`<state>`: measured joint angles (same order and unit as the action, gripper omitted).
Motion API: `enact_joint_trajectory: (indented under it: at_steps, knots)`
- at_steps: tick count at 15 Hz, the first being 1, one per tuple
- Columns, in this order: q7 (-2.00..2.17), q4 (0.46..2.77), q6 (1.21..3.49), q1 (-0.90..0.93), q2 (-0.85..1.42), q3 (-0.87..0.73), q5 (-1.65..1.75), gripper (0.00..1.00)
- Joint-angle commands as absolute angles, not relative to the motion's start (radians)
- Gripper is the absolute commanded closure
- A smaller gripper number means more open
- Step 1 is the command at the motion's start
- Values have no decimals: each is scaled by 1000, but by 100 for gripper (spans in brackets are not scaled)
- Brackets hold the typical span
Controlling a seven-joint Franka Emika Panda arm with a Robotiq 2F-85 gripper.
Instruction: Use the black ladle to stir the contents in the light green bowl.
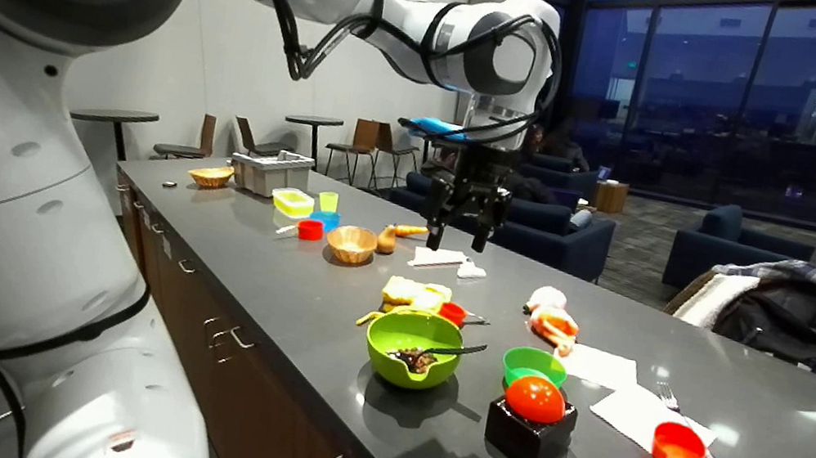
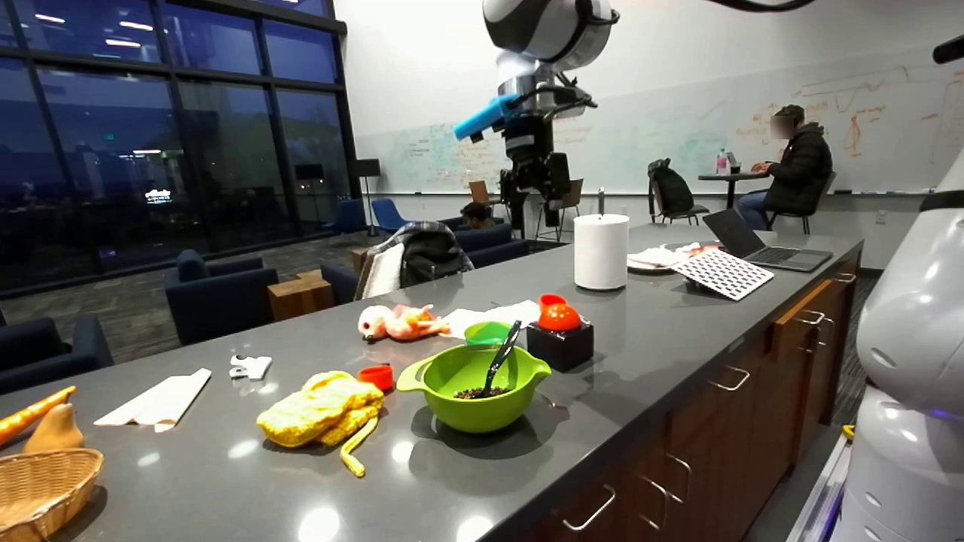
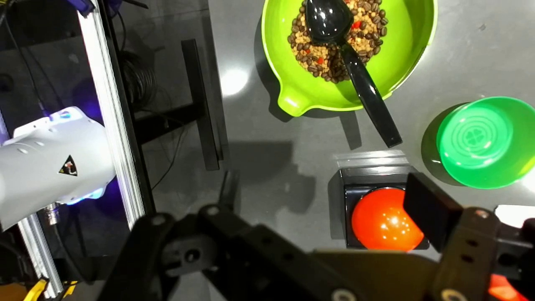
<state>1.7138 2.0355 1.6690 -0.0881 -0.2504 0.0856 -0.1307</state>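
The light green bowl [image 1: 382, 345] stands on the grey counter and also shows in an exterior view [image 2: 482, 415] and at the top of the wrist view [image 3: 403, 58]. Dark beans and tan grains with red bits [image 3: 309, 60] lie in its bottom. The black ladle [image 3: 368, 94] rests in the bowl with its scoop on the contents. Its handle leans over the rim, as an exterior view also shows [image 2: 502, 355]. My gripper [image 1: 458, 239] is open and empty, high above the counter and apart from the ladle. In the wrist view its fingers [image 3: 324, 200] stand wide apart.
A black box [image 3: 349, 200] with an orange-red dome [image 3: 386, 219] stands beside the bowl, near a small green bowl [image 3: 480, 142]. A yellow cloth [image 2: 324, 410] and a red cup [image 2: 376, 378] lie on the bowl's other side. A paper towel roll [image 2: 600, 252] stands farther along.
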Motion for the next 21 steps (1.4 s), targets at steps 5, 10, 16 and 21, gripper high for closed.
enact_joint_trajectory:
  at_steps: [5,10,16,21]
  knots:
    - [1655,2048,1763,-62,-143,61,-157,0]
    - [1522,2036,1777,-49,-23,43,-186,0]
    - [1397,2010,1759,-44,94,25,-248,0]
    - [1339,1959,1736,-43,178,9,-262,0]
